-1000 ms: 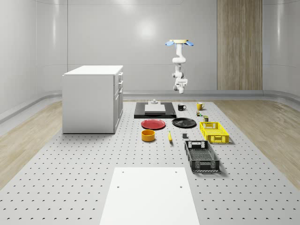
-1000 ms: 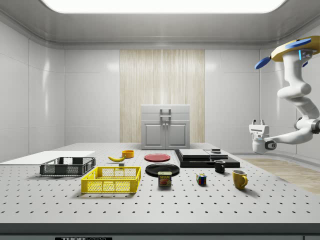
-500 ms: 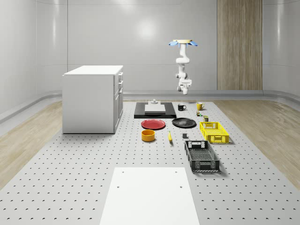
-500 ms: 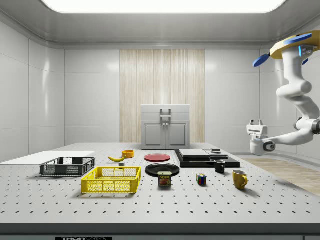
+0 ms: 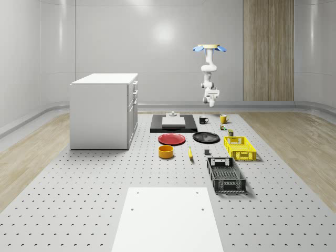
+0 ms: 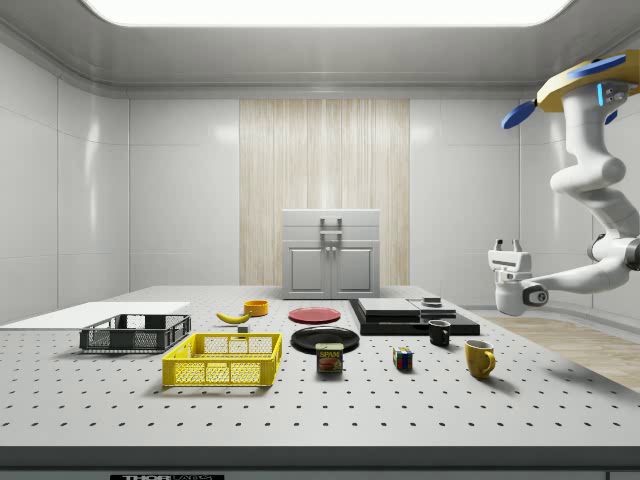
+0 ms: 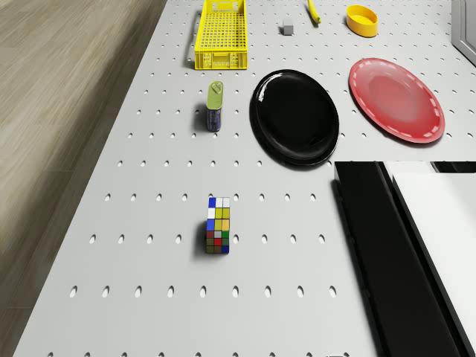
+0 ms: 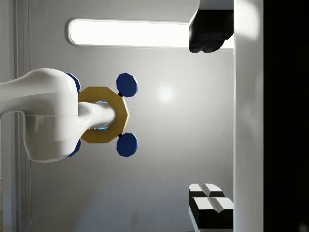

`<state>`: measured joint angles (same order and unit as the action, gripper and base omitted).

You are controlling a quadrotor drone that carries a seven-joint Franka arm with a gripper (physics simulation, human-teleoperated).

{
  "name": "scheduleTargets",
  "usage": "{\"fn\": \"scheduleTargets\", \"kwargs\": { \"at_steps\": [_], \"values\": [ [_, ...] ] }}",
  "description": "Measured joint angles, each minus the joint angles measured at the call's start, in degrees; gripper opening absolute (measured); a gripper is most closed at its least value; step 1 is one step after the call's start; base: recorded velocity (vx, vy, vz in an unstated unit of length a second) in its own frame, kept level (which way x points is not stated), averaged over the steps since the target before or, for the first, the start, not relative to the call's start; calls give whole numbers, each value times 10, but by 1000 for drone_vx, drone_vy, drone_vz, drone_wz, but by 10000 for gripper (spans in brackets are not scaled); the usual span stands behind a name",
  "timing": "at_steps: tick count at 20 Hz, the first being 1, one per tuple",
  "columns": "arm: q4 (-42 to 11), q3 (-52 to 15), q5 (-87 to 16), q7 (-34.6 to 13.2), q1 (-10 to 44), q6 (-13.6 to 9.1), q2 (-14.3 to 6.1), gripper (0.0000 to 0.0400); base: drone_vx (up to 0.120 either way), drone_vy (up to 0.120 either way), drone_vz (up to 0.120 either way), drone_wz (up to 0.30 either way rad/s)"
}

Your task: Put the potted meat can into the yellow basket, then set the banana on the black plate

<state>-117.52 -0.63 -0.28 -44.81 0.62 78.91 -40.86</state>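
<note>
Moved: drone (image 5: pixel 209 48) is sitting further toward the whole-scene view's right than a second ago; in the side view the gripper (image 6: pixel 505 246) is a little further left. Table items are not shifting.
Drone: we are seeing it hovering high over the far end of the table (image 5: pixel 79 199), near the yellow mug (image 5: pixel 223 118).
Gripper: hanging in the air on the folded arm, fingers pointing up toward the ceiling, well apart from every object.
Jaws: standing apart with nothing between them, judging by the two finger (image 8: pixel 208 35) blocks spread wide in the wrist view.
Why so: we are reading this as an approach, arm tucked for flight, not yet turned down for a grasp.
Potted meat can: upright on the table (image 7: pixel 215 106), between the yellow basket (image 7: pixel 221 33) and the Rubik's cube (image 7: pixel 218 225), just beside the black plate (image 7: pixel 294 116). Not in the basket yet.
Banana: lying on the table (image 5: pixel 190 153) near the orange bowl (image 5: pixel 166 151), well apart from the black plate, so step two is waiting.
Hard to read: banana is cut off at the edge of the drone view (image 7: pixel 313 10); the small grey block (image 7: pixel 287 29) is too small for us to identify.
</note>
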Motion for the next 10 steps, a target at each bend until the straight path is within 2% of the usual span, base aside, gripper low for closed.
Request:
{"fn": "scheduleTargets", "kwargs": {
  "at_steps": [10],
  "values": [
    [-3,-15,-21,-3,5,4,-3,400,120,120,0,0]
  ]
}}
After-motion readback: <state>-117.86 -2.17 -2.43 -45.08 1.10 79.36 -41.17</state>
